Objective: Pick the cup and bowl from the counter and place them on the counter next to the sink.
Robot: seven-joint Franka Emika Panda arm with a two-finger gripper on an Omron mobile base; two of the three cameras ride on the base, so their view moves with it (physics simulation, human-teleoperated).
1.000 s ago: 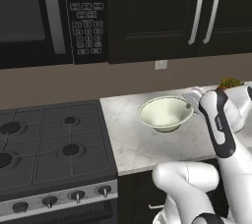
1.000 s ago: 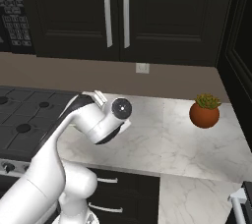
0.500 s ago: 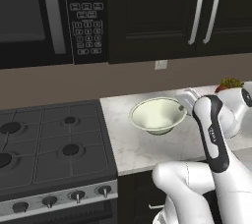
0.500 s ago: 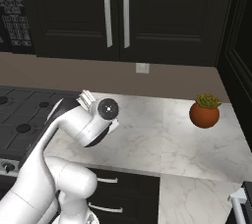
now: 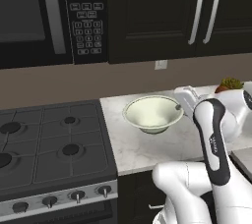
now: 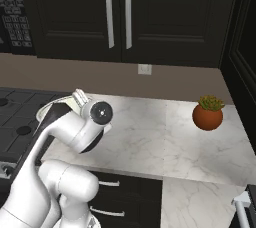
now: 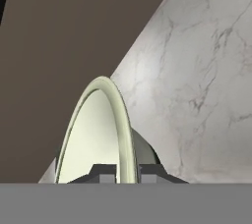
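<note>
Gripper (image 7: 120, 173) clamped on the thin rim of the bowl (image 5: 153, 113), one fingertip inside, one outside. Bowl carried at the counter (image 5: 147, 147) left edge, beside the stovetop (image 5: 54, 144).

Dark cabinets (image 6: 150, 17), brown backsplash (image 5: 74, 80)

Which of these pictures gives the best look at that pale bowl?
The left base view: the whole bowl shows there, above the counter beside the stove. The hand view shows only part of it, the rim pinched between the gripper tips. In the right base view the arm hides nearly all of it.
</note>
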